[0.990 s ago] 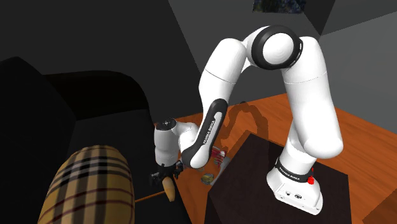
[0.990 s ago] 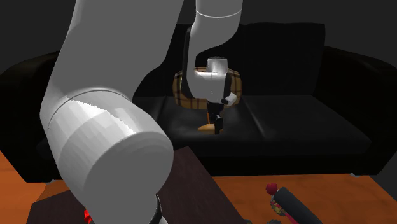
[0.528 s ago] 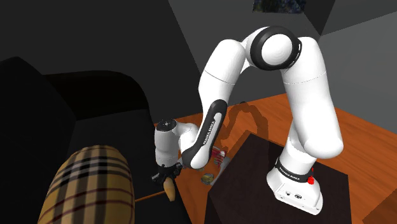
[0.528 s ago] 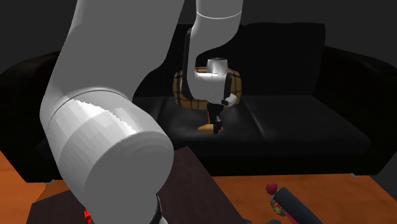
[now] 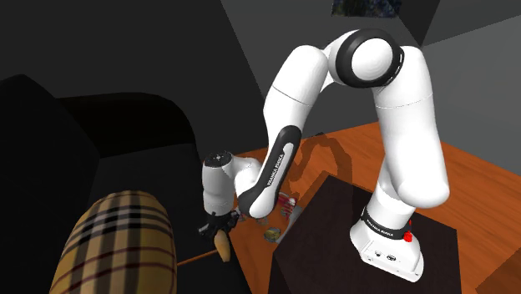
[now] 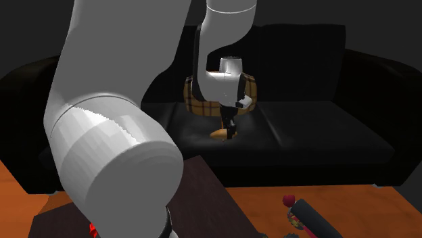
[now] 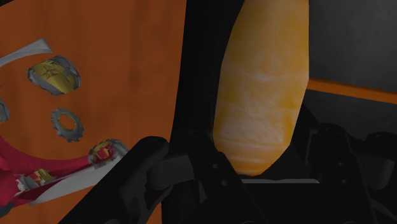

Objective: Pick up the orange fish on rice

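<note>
The orange fish on rice (image 7: 261,89) is a long orange piece with pale streaks. My black gripper (image 7: 257,137) is shut on it, one dark finger (image 7: 194,95) pressed along its side. In the shoulder view the gripper (image 5: 220,227) points down over the black sofa's front edge, and the orange piece (image 5: 222,245) hangs from its tips. In the second exterior view the gripper (image 6: 230,130) holds the piece (image 6: 219,133) just above the sofa seat (image 6: 324,128), in front of the plaid cushion. Whether the piece still touches the seat is unclear.
A tan plaid roll cushion (image 5: 117,242) lies on the sofa beside the hand. Small toys lie on the orange floor by the dark stand (image 5: 334,225): a red one (image 5: 288,203) and a yellowish round one (image 5: 272,235). The sofa arm (image 5: 125,125) rises behind.
The fingers closed on the orange piece, and the hand has since shifted slightly upward with it. The elbow and shoulder have moved a little to the shoulder view's right.
</note>
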Controlling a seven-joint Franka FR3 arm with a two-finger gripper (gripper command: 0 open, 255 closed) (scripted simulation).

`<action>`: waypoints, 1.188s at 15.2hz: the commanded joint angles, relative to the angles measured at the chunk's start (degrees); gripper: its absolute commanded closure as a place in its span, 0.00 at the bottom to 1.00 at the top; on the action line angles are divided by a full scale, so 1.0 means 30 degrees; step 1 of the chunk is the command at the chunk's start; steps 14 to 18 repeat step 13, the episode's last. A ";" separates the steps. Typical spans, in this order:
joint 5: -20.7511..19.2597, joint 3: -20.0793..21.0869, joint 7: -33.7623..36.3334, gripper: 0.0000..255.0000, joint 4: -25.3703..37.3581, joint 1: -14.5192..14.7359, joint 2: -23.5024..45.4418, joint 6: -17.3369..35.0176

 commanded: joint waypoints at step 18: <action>0.2475 0.2153 -0.1809 1.00 -0.0568 -0.1662 -0.2997 -0.2344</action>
